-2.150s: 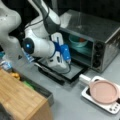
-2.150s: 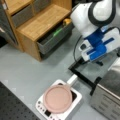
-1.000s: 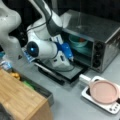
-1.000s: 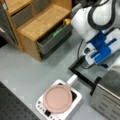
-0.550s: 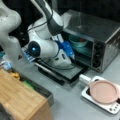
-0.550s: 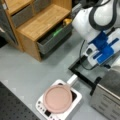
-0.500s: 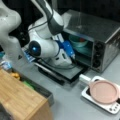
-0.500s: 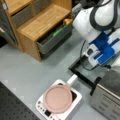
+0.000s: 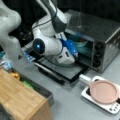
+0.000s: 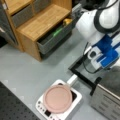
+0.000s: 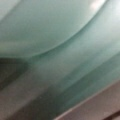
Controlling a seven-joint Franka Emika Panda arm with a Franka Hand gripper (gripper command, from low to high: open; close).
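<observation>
Apparently right against the gripper (image 9: 75,51), teal bowl (image 9: 81,43) inside oven (image 9: 100,37); grip unclear.

No readable text, labels, brands or numbers anywhere. The toaster oven (image 9: 100,42) knobs and the small hot plate's (image 10: 58,103) front buttons show marks too blurred to read.
</observation>
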